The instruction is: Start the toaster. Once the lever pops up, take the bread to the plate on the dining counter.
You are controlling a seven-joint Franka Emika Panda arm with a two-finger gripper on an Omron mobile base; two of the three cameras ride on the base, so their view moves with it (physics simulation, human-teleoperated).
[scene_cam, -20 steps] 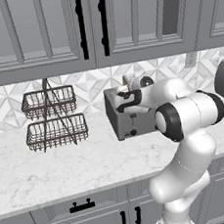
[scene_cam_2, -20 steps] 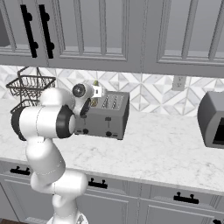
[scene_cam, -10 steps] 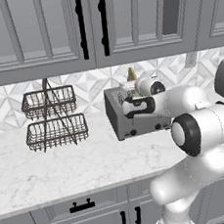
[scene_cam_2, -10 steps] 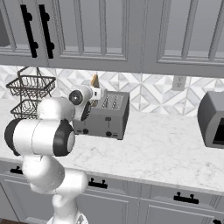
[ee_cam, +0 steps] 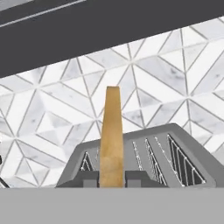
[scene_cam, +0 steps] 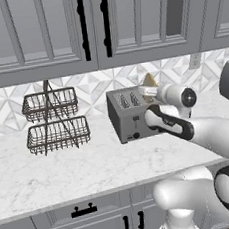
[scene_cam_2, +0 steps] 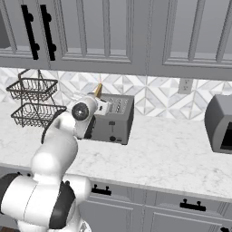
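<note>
tan bread (ee_cam: 111, 135) sits pinched edge-on between our gripper (ee_cam: 111, 178) jaws, lifted clear above the grey toaster (ee_cam: 144, 159) slots just beyond them.

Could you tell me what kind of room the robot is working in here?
Most likely a home kitchen: a toaster on a marble counter, grey cabinets above, and a tiled backsplash behind.

Open tabletop (scene_cam: 92, 164) lies in front of the toaster (scene_cam: 129, 117). The wire basket rack (scene_cam: 54, 121) stands well to its left, wall cabinets (scene_cam: 91, 28) overhang above, and a dark appliance (scene_cam_2: 219, 123) blocks the right.
</note>
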